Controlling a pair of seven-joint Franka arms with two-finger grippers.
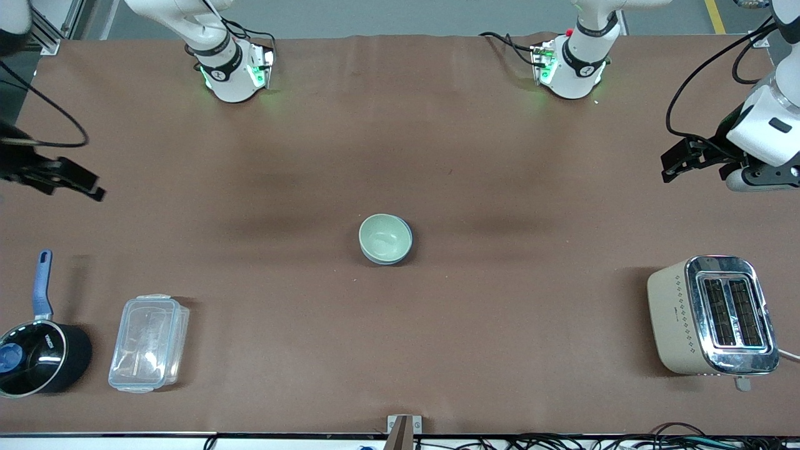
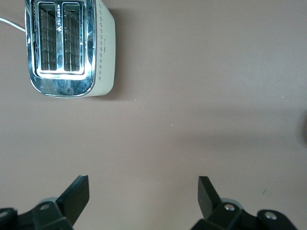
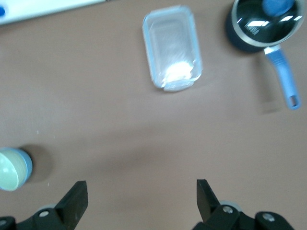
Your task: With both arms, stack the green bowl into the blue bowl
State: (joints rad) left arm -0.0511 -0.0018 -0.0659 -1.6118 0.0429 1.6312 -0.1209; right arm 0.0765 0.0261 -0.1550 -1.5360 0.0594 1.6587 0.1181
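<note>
The pale green bowl point(image 1: 384, 236) sits nested inside the blue bowl point(image 1: 408, 248) at the middle of the table; only the blue bowl's rim and outer wall show around it. In the right wrist view the green bowl point(image 3: 9, 168) and the blue bowl's wall point(image 3: 28, 163) appear at the picture's edge. My left gripper point(image 1: 670, 164) hangs open over the left arm's end of the table, with bare cloth between its fingers point(image 2: 144, 191). Over the right arm's end, my right gripper point(image 1: 95, 187) is open and holds nothing point(image 3: 142, 194). Both grippers are well away from the bowls.
A cream and chrome toaster point(image 1: 712, 315) point(image 2: 69, 48) stands near the front camera at the left arm's end. At the right arm's end lie a clear plastic container point(image 1: 149, 342) point(image 3: 171, 47) and a dark saucepan point(image 1: 39, 357) point(image 3: 261, 24) with a blue handle.
</note>
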